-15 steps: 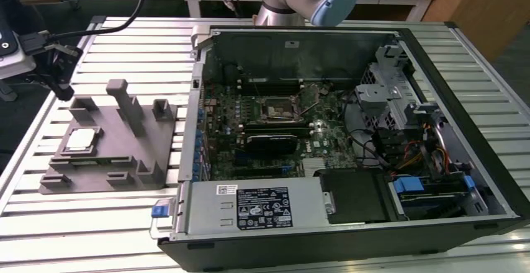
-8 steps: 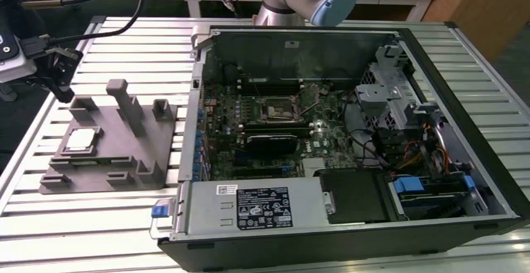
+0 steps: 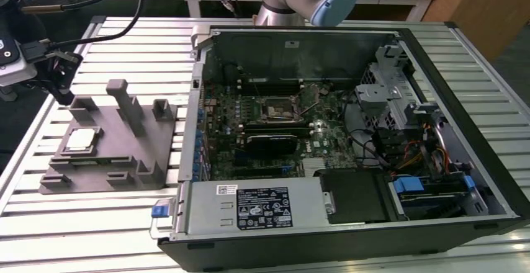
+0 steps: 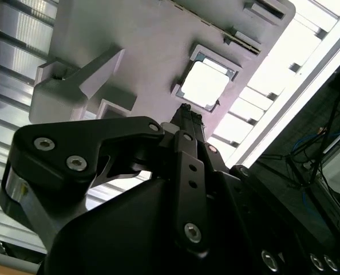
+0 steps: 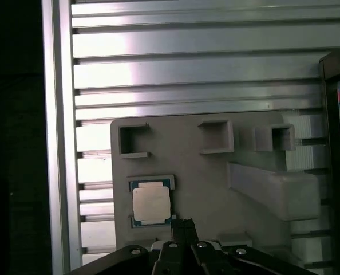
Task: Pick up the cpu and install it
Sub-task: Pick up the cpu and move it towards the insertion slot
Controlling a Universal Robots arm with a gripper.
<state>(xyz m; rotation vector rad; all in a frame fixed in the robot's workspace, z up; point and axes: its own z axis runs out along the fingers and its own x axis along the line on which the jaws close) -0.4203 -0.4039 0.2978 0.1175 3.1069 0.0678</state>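
The cpu (image 3: 80, 139) (image 4: 203, 84) (image 5: 151, 204) is a small flat square. Its pale, matte silver metal top sits on a thin blue-green border that shows in the first wrist view. It lies flat in a shallow square pocket of the grey fixture (image 3: 99, 164) (image 4: 130, 34) (image 5: 198, 166), towards that fixture's side at the exterior view's left.

The fixture is a dull, moulded-looking plate with blocky posts, open square pockets and a sloped ramp. The black gripper (image 3: 63, 97) (image 4: 187, 112) (image 5: 184, 224) hangs near the cpu without touching it. Its slim fingers are pressed together with nothing between them.

All of this rests on a table (image 3: 83, 229) (image 5: 187, 69) of ribbed, shiny aluminium slats. At the exterior view's right lies an open computer case (image 3: 463, 99) of dark metal. It holds a green motherboard with a black square socket (image 3: 275, 107). A white sticker (image 3: 227, 189) and a black label (image 3: 265, 207) carry print.
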